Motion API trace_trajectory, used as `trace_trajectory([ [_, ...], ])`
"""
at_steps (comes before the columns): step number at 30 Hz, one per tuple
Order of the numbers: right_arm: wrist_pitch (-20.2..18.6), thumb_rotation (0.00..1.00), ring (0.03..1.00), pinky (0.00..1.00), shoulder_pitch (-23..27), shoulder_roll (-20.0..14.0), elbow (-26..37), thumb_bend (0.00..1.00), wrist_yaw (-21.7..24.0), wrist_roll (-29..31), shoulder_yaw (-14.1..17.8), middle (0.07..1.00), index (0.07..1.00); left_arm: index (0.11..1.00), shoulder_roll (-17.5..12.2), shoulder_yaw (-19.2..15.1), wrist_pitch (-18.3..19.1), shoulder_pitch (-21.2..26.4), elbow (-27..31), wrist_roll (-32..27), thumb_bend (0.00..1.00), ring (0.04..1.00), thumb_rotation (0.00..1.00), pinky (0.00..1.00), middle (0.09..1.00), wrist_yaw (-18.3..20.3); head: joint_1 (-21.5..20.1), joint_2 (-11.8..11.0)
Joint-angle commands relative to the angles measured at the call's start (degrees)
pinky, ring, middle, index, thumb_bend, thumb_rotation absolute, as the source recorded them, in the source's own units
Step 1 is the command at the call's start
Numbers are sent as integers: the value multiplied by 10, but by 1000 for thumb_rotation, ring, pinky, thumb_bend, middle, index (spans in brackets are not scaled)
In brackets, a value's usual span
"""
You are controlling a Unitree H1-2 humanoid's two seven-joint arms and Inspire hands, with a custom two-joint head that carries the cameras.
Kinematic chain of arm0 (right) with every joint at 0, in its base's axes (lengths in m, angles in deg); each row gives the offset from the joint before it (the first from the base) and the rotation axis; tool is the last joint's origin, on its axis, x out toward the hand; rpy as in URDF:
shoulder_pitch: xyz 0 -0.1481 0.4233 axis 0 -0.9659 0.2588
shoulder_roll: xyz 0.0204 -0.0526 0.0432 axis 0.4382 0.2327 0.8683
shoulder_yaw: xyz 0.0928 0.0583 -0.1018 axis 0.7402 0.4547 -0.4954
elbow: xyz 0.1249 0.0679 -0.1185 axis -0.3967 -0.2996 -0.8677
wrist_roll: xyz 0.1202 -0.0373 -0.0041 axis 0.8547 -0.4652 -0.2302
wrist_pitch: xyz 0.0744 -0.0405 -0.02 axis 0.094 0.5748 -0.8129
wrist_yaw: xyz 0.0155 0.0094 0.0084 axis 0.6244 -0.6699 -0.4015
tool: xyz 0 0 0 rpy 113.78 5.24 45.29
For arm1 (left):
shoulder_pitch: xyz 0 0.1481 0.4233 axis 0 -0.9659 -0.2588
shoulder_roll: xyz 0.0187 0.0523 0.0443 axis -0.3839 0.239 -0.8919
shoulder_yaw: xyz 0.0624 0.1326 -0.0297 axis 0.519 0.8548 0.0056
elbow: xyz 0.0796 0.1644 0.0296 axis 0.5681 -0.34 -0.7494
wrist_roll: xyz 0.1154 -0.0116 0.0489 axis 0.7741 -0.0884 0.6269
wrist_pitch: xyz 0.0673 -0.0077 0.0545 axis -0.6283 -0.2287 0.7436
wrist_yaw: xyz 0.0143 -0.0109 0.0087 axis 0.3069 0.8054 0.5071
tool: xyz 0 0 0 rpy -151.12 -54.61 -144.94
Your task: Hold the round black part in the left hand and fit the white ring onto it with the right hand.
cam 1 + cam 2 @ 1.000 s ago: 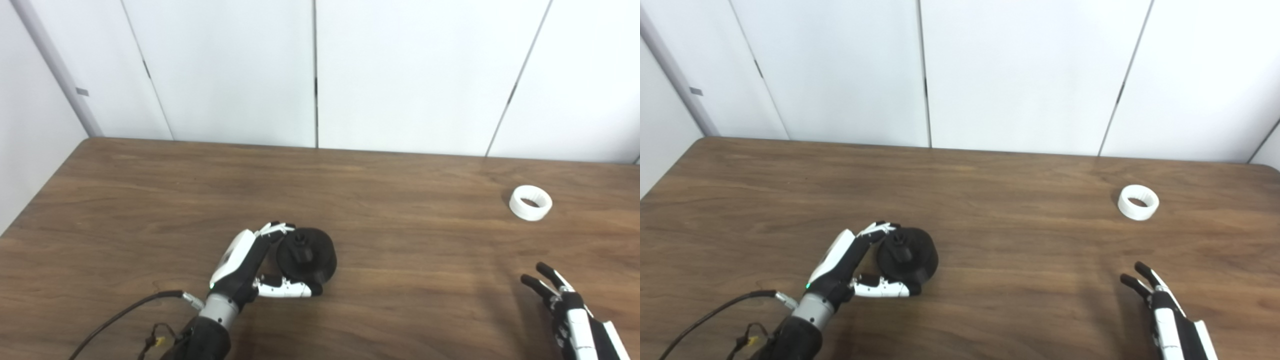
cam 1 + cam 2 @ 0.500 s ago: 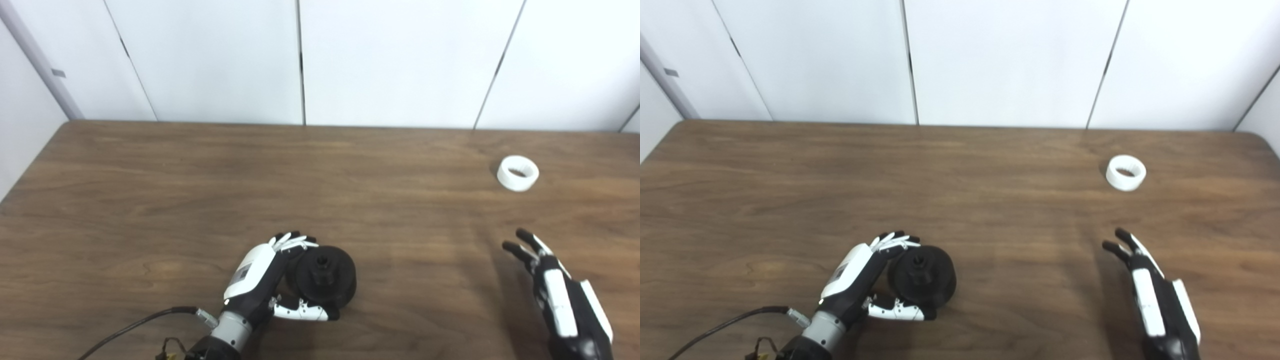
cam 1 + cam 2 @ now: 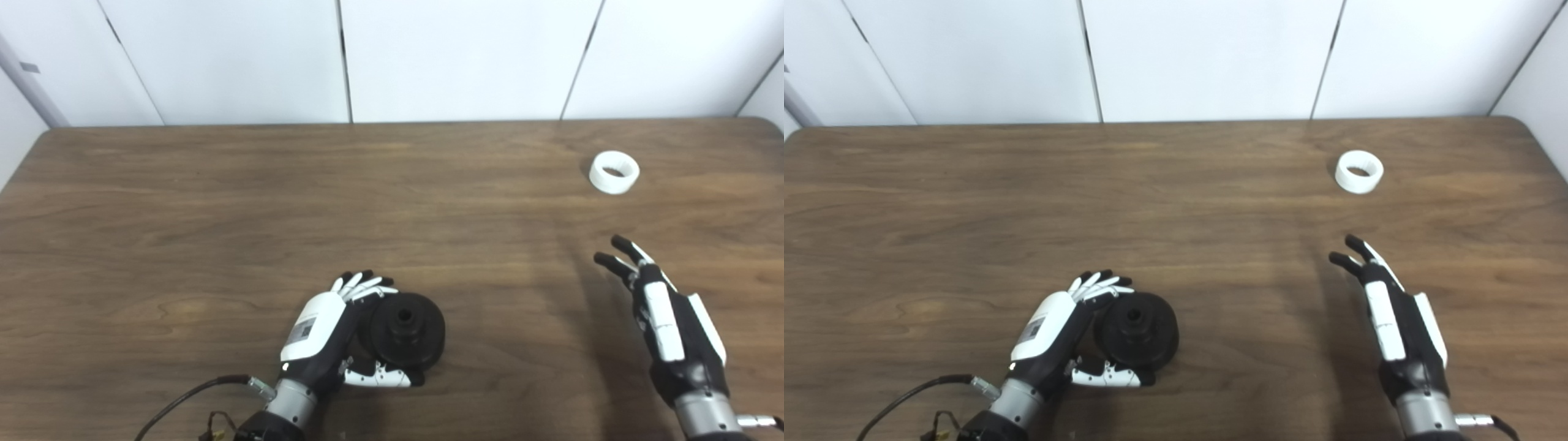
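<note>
The round black part (image 3: pixel 407 331), a disc with a raised hub and a centre hole, rests on the wooden table (image 3: pixel 245 202) near the front middle. My left hand (image 3: pixel 321 334) is shut on it, fingers curled over its far left rim and thumb along its near edge. The white ring (image 3: pixel 614 173) lies flat at the far right of the table, untouched. My right hand (image 3: pixel 664 306) hovers open at the front right, fingers stretched towards the ring and about a hand's length short of it.
A black cable (image 3: pixel 184 401) trails from my left wrist off the front edge. White wall panels (image 3: pixel 429 55) stand behind the table's far edge. The table's rounded right corner (image 3: pixel 1519 122) shows close to the ring.
The camera has tilted down and to the right, so the table's far edge and the ring sit higher in the picture. My right hand has reached a little forward towards the ring. The left hand keeps its hold.
</note>
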Motion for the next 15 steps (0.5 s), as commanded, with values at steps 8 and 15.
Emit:
trace_trajectory([
  [8, 21, 1000, 945, 1000, 15, 14, 21, 586, -6, 10, 0, 891, 895, 487, 1, -1, -17, -4, 2, -5, 514, 974, 62, 1000, 885, 8, -18, 3],
  [15, 17, 1000, 994, 1000, 18, 21, 22, 599, -12, 9, -5, 962, 907, 487, -1, -9, -19, -6, 1, -11, 514, 976, 61, 1000, 880, 14, -41, 2],
])
